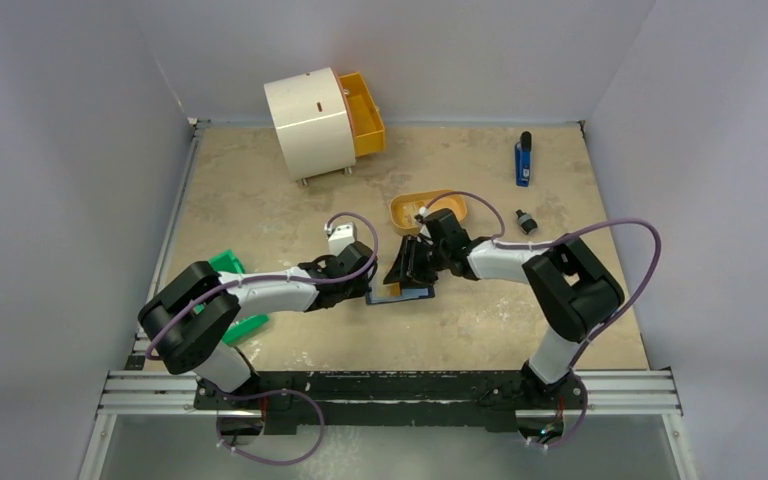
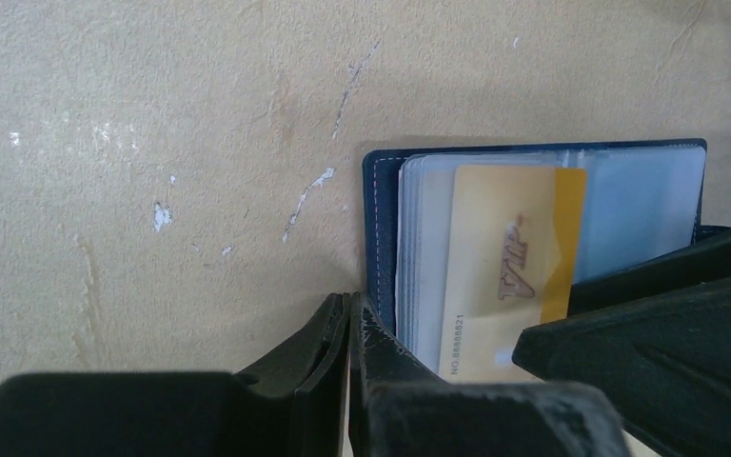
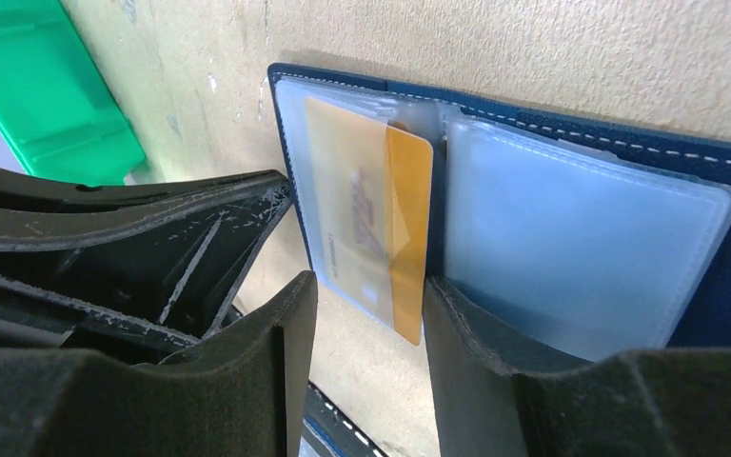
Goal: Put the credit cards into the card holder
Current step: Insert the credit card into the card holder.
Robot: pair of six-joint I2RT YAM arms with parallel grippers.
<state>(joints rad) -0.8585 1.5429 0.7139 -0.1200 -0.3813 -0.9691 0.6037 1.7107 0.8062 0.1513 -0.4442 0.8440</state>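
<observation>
The card holder [image 1: 410,295] lies open on the counter [image 1: 260,200], between the two arms and just in front of the orange oval tray [image 1: 430,210]. Its clear sleeves face up inside the navy cover. One credit card [image 3: 366,224], yellow with a bare orange strip along one side, sits most of the way inside the sleeve nearer the left arm. The orange strip and one end of the card stick out of the plastic.

The right end effector [image 3: 371,305] is released. Its two fingers [image 3: 290,324] stand apart on either side of the card's exposed end, and the right-hand one is close against the card's edge. The left end effector [image 2: 347,303] is clenched, with its tips pressed together at the edge of the card holder's cover. Whether it pinches the cover there cannot be told.

A green box [image 1: 230,265] lies beside the left arm, well apart from the card holder
</observation>
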